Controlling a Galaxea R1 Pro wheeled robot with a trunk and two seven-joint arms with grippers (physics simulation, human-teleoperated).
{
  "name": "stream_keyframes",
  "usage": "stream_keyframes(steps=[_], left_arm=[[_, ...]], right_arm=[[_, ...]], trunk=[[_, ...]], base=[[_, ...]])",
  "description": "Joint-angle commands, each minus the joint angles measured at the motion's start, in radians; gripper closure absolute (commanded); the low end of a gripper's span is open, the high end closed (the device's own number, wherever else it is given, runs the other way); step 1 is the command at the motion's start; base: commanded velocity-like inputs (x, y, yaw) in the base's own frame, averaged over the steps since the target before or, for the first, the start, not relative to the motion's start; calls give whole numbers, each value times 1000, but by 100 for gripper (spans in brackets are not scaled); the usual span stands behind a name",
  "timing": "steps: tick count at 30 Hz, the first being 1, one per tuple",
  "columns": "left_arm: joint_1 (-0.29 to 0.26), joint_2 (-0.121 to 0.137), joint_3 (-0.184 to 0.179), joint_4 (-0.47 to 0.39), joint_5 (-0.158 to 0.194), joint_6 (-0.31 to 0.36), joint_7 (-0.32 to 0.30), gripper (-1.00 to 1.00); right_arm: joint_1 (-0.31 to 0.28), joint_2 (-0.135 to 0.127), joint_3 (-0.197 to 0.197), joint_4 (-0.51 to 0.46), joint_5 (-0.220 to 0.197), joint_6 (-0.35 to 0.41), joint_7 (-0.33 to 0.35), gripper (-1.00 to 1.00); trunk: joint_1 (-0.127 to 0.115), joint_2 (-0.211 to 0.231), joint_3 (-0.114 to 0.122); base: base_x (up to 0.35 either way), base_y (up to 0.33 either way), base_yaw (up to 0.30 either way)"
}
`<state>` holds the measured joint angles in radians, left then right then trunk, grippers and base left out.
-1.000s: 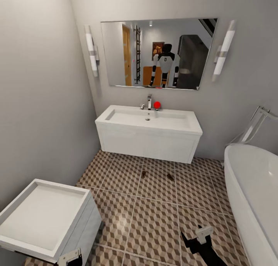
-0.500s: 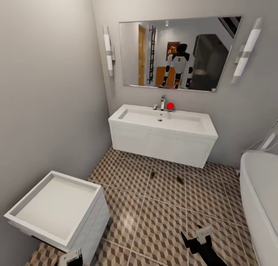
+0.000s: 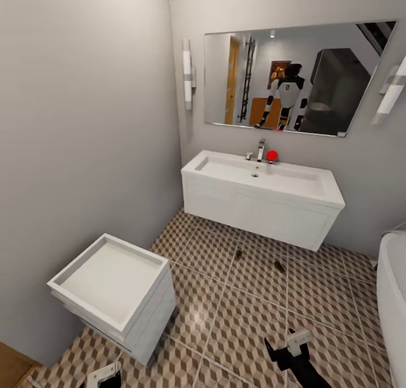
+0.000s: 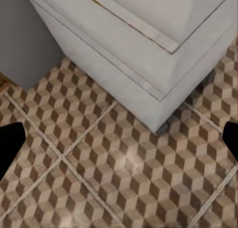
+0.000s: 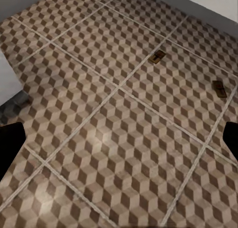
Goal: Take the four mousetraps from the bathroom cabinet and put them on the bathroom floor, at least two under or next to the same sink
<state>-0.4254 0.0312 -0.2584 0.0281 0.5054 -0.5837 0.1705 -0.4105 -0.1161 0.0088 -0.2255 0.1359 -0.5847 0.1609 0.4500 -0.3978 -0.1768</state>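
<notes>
Two small tan mousetraps lie on the bathroom floor (image 3: 225,320) just in front of the white wall-hung sink (image 3: 259,207): one mousetrap (image 3: 239,255) and another (image 3: 279,267) to its right. The right wrist view shows the same pair, one mousetrap (image 5: 157,56) and the other (image 5: 219,88). My right gripper (image 3: 285,348) hangs low over the tiles, open and empty, as its wrist view (image 5: 119,141) confirms. My left gripper (image 3: 104,377) is also open (image 4: 119,143), with nothing in it, beside the white drawer unit. The cabinet is out of view.
A small white drawer unit (image 3: 115,292) with a tray-like top stands against the left wall. The white bathtub (image 3: 395,303) edges in at the right. A mirror (image 3: 293,78) above the sink reflects the robot. A red ball (image 3: 272,155) sits by the tap.
The whole room has shifted right, so the camera has turned left. The mousetraps and the sink hold their places relative to each other.
</notes>
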Motion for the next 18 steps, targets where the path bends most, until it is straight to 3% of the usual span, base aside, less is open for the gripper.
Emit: stream_keyframes(steps=[1,12,18], left_arm=[[-2,-1,-9,3,2,-4,5,-100],[-2,-1,-9,4,2,-4,4,-100],[-2,-1,-9,4,2,-4,5,-100]], right_arm=[[-1,-1,0,2,4,-3,0,-100],[-1,-1,0,7,4,-3,0,-100],[-1,-1,0,7,4,-3,0,-100]], trunk=[[0,-2,-2],[0,-2,-2],[0,-2,-2]], base=[[-323,0,252],[-319,0,252],[-152,0,252]])
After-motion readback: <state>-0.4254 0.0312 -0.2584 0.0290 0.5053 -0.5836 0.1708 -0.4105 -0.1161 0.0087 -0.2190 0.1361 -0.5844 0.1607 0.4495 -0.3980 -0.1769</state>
